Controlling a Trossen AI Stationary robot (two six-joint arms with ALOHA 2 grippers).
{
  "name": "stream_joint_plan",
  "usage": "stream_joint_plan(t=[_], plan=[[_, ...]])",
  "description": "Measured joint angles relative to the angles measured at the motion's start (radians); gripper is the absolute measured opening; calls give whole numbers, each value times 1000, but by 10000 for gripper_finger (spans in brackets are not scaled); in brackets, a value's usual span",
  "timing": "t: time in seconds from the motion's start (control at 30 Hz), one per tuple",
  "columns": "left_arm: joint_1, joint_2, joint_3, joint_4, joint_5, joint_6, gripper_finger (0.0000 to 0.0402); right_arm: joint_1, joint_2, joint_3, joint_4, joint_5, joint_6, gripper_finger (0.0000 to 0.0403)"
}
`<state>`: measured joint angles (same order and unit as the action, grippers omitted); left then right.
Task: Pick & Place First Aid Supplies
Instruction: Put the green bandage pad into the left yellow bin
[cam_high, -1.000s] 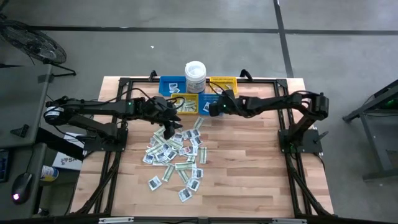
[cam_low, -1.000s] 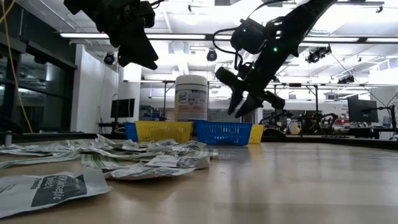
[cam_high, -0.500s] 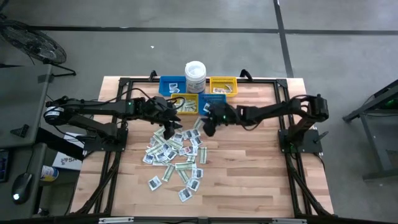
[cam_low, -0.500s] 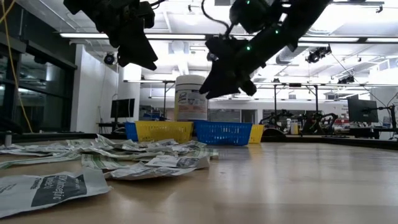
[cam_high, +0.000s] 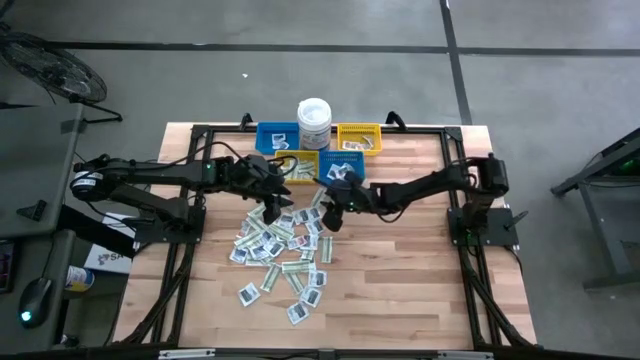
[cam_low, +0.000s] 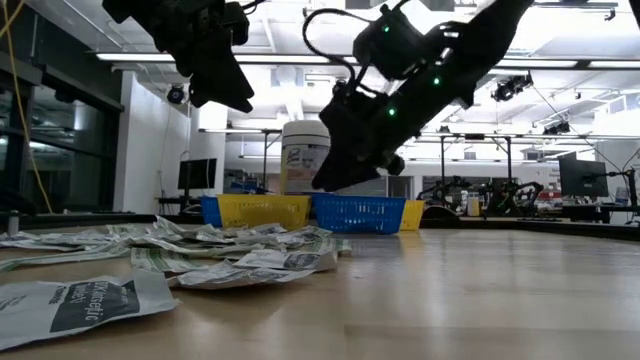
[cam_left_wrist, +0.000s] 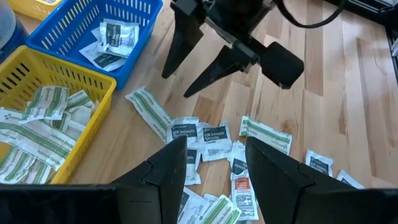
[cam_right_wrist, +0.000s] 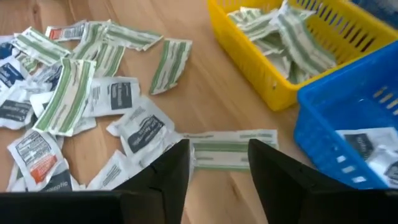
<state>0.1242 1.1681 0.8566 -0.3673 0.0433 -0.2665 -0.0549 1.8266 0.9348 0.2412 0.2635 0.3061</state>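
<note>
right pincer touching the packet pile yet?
Apart. In the low view the right pincer hangs open well above the packets, with the bins showing in the gap beneath it. The left wrist view shows it clear of the table too.

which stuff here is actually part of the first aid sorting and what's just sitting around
Part of the job:
- loose packets scattered on the table
- yellow bin with green-striped strips
- blue bin with white squares
- right gripper, open, above the pile
- left gripper, open, over the pile

Just lying about:
- white tub
</note>
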Motion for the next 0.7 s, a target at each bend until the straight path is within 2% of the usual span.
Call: stream_joint_plan(t=[0.17,0.27,0.53,0.7], plan=[[0,0,0,-3,0,0,165,-11,41,0,29,-41,5,197],[0,0,0,-3,0,0,165,-11,60,0,38,-30,7,212],[0,0,0,-3,0,0,165,-42,74,1,72,-9,7,216],[0,0,0,-2,-1,0,165,-68,87,1,68,-47,8,216]])
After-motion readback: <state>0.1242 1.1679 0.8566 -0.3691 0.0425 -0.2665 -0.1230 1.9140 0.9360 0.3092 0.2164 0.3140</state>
